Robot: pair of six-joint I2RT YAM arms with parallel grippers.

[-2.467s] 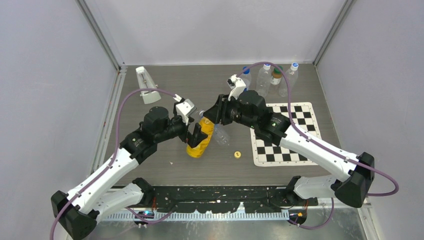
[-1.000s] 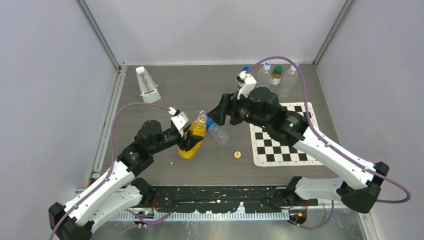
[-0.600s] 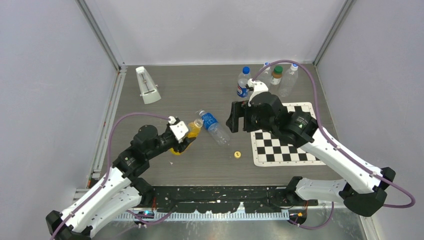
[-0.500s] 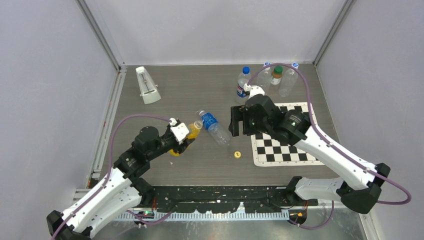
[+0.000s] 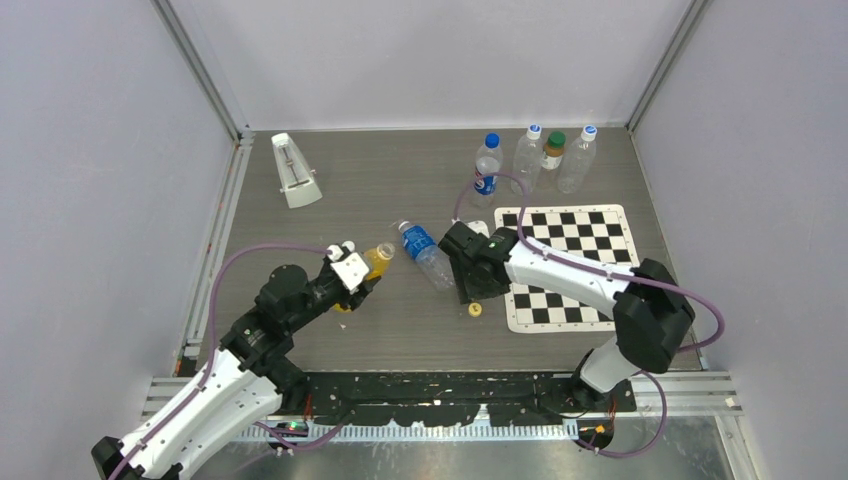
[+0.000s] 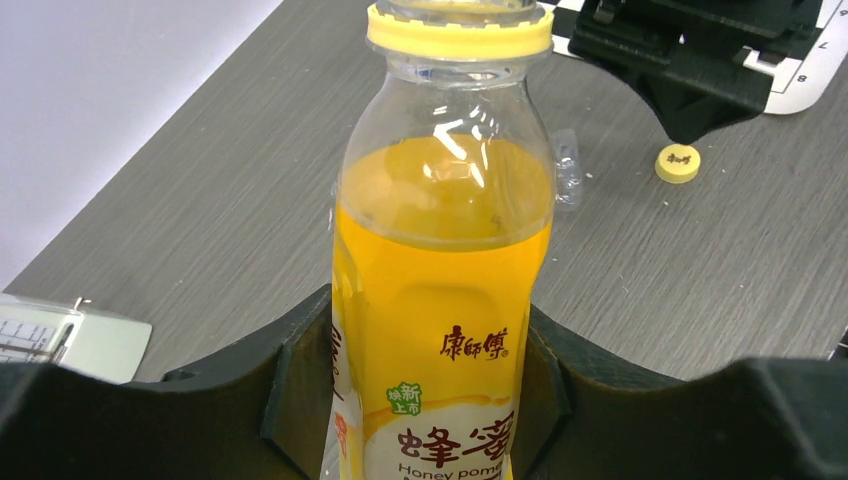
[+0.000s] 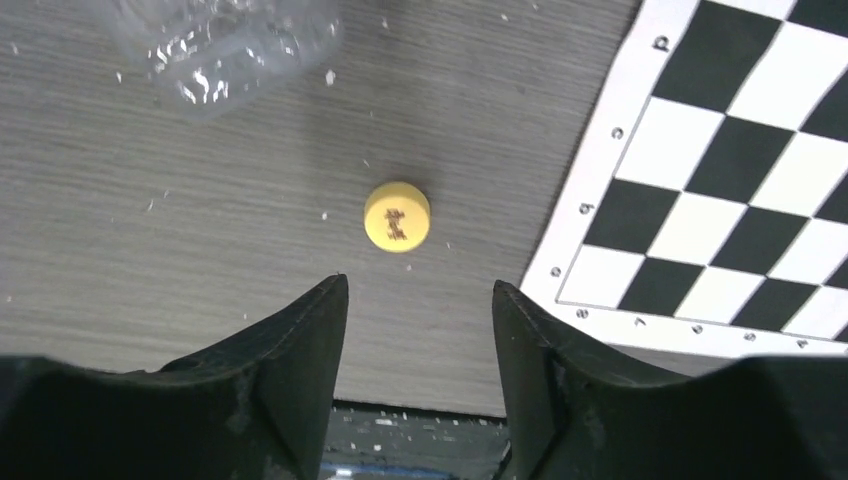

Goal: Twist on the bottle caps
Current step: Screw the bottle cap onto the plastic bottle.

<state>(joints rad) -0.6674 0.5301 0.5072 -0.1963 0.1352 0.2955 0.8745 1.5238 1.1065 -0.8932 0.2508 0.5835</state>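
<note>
Left jaws clamp the smooth juice bottle (image 6: pixel 440 300); right jaws, parted, apparently empty, angle down over the round yellow cap (image 7: pixel 397 216).

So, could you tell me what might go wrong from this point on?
1. The juice bottle, held in the left gripper, has no cap and looks tilted in the top view; juice could spill.
2. The yellow cap is small and lies flat just ahead of the open right gripper; the gripper might nudge it away rather than pinch it.
3. The clear bottle lies on its side close by and could get knocked.
</note>
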